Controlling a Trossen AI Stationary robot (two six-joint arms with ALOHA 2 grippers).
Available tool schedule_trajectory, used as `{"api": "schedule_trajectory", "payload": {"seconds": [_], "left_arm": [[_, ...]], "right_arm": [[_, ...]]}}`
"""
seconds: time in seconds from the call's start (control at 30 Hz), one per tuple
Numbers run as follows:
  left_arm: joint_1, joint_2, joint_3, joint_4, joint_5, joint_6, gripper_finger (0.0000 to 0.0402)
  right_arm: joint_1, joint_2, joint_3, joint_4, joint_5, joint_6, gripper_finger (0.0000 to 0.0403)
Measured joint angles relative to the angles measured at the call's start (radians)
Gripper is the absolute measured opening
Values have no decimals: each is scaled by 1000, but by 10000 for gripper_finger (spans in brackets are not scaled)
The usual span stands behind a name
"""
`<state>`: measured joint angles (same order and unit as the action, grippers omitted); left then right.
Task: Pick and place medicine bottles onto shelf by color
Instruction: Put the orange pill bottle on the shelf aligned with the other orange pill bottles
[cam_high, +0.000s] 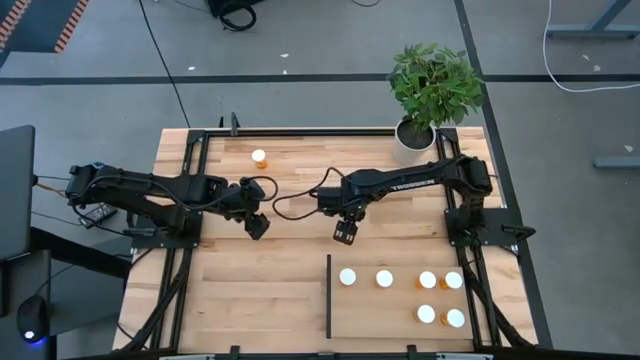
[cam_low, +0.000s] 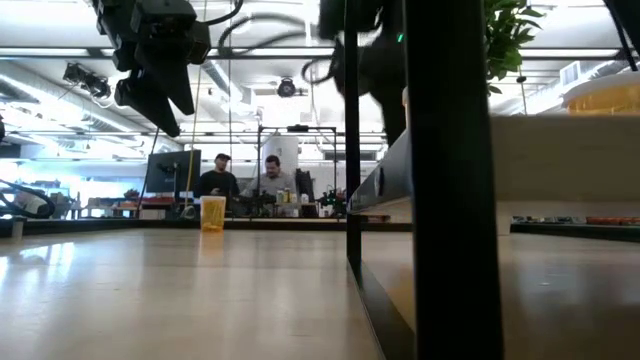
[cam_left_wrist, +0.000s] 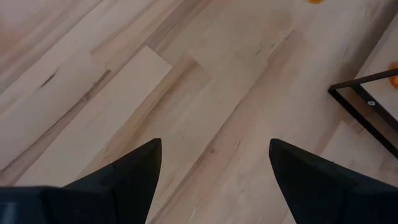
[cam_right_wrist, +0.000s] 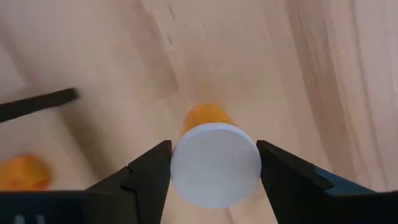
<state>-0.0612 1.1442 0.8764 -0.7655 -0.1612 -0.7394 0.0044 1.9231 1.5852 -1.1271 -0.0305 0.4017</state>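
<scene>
The right gripper (cam_right_wrist: 213, 163), clamped on an orange bottle (cam_right_wrist: 214, 158), apparently carries it above the worktop (cam_high: 290, 290); next, lower it onto the shelf (cam_high: 385, 305) among the orange ones.

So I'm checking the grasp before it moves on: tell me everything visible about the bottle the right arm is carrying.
The orange bottle is a small cylinder with a translucent orange, plastic-looking body and a round, flat white cap that faces the wrist camera and hides most of the body. It sits between the two dark fingers of the right end effector, which touch the cap's edge on opposite sides. The light wood table shows beyond it. From above, the end effector hides the bottle, near the table's middle.
</scene>
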Motion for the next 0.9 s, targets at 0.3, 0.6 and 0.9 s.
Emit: {"api": "schedule_trajectory", "payload": {"seconds": [0.3,0.6,0.9], "left_arm": [[1,0,0,-1,-3,19,302],[1,0,0,7,-7,108,302],[8,0,0,58,-16,99,302]], "right_arm": [[51,-148,1,-97,9,168,235],[191,-257,1,-214,-8,420,235],[358,-315,15,-213,-52,612,235]]}}
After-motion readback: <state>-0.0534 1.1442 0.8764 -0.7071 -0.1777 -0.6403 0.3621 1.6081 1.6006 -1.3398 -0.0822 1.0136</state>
